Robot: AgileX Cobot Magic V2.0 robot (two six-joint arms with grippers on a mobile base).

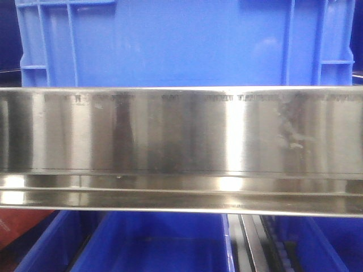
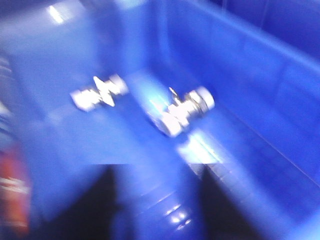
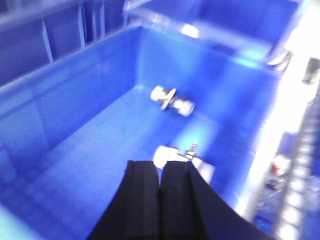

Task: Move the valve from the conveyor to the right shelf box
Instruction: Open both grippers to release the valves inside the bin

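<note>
Right wrist view: my right claw (image 3: 161, 187) hangs over a blue box (image 3: 75, 120), its black fingers (image 3: 142, 200) pressed together and gripping nothing. One metal valve (image 3: 172, 101) lies on the box floor near the far wall; a second valve (image 3: 182, 159) lies just beyond my fingertips. Left wrist view, blurred: two valves lie apart on a blue box floor (image 2: 125, 145); my left claw's state cannot be told. Front view: a steel shelf rail (image 1: 181, 147) crosses before blue boxes.

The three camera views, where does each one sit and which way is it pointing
Exterior front: faces a steel shelf rail between blue bins; no robot parts show.
Left wrist: looks down into a blue bin at two valves; blurred, gripper unclear.
Right wrist: looks down past the closed right gripper into a blue bin.
Both wrist views show two valves.
</note>
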